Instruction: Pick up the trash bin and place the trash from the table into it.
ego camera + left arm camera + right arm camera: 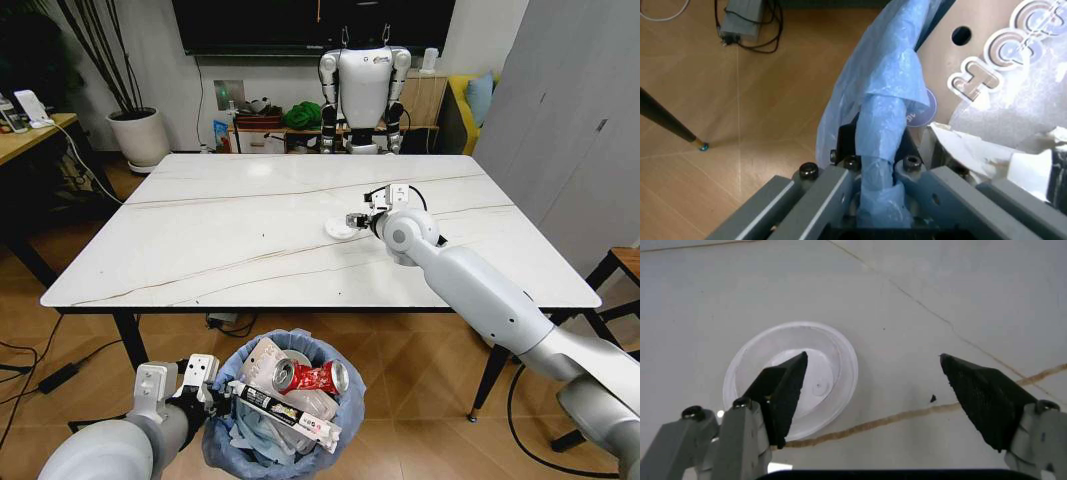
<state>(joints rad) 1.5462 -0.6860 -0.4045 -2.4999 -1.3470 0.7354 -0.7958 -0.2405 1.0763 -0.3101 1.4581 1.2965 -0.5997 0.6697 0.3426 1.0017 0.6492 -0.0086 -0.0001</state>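
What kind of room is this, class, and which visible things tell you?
Probably an office or lab lounge: a marble-look table, a humanoid robot on display under a wall screen, and a potted plant.

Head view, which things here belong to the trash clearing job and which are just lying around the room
Part of the job:
- trash bin, held by the left gripper at its bag rim
- round lid on the table
- right gripper, open over the lid
- red can and long packet already in the bin

Just lying about:
- potted plant
- parked white robot
- yellow armchair
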